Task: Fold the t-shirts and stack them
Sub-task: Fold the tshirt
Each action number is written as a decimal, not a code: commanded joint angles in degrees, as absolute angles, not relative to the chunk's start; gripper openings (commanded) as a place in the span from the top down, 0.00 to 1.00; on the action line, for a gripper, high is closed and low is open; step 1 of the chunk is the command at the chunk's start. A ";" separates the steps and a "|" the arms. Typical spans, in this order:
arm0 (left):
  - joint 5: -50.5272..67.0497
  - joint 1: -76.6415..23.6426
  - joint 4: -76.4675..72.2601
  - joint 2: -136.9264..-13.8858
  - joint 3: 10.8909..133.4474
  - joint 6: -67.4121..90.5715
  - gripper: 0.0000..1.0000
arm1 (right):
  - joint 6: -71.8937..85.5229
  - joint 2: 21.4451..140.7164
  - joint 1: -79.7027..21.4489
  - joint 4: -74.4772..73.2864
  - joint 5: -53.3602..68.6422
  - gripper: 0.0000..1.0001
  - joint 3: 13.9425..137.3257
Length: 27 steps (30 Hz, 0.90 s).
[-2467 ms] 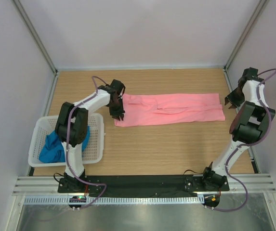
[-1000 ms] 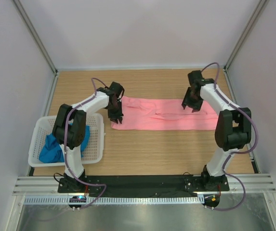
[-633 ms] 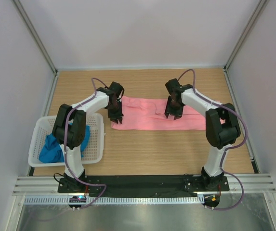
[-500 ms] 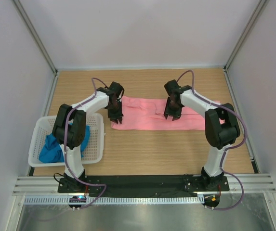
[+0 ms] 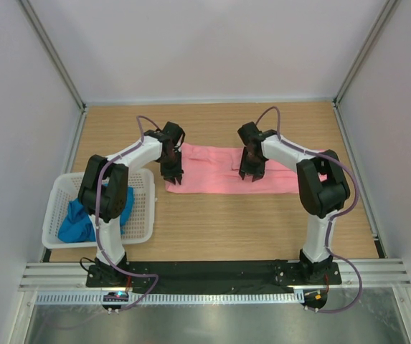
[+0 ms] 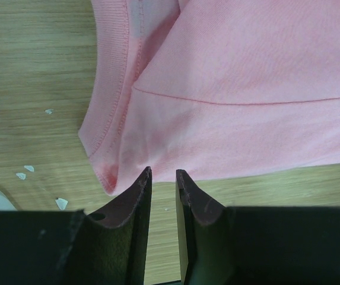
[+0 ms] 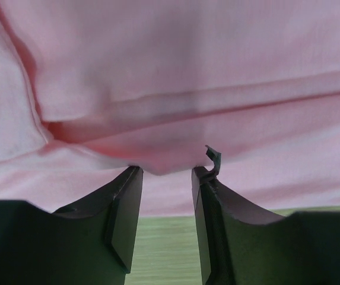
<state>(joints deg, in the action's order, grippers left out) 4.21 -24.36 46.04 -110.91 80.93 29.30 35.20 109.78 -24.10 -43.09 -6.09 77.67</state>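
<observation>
- Taking the white perforated basket (image 5: 142, 215) as the reference point: it sits on the wooden table (image 5: 227, 222) at the near left, close to the left arm's base.
- Blue t-shirt (image 5: 76, 222): inside the basket, bunched in a crumpled heap in its near left part. The left arm's upper link crosses above it in the overhead view.
- Pink t-shirt (image 5: 212, 172): outside the basket, on the table to its right and slightly beyond its far rim. It lies flat as a long band running rightward away from the basket, with lengthwise folds along its middle. Its closest end is just past the basket's far right corner and does not touch it.
- Left gripper (image 6: 162, 175): just beyond the basket's far right corner, pointing down at the basket-side end of the pink t-shirt. Its fingers (image 6: 135, 202) stand a narrow slit apart, with the tips at the hem beside the shirt's near corner. No cloth is nipped between them.
- Right gripper (image 7: 165, 172): well to the right of the basket, over the middle of the pink band. Its fingertips (image 7: 125, 190) are part open at a small raised fold of the pink cloth, which bulges down between them and meets both.
- Small white flecks (image 6: 60, 203): on the bare wood off the basket's far right corner, just beside the shirt's corner, seen in the left wrist view.
</observation>
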 commanded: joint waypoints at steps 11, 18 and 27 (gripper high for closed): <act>3.78 -24.35 47.18 -111.18 80.77 27.95 0.76 | 26.64 118.74 -19.16 -47.81 -12.39 0.50 97.72; 3.78 -24.35 48.86 -109.25 83.49 27.95 0.76 | 24.61 113.23 -17.76 -53.00 -14.51 0.47 97.66; 3.44 -24.43 46.15 -108.90 81.65 28.92 0.76 | 28.91 100.72 -20.47 -40.62 -6.06 0.46 75.68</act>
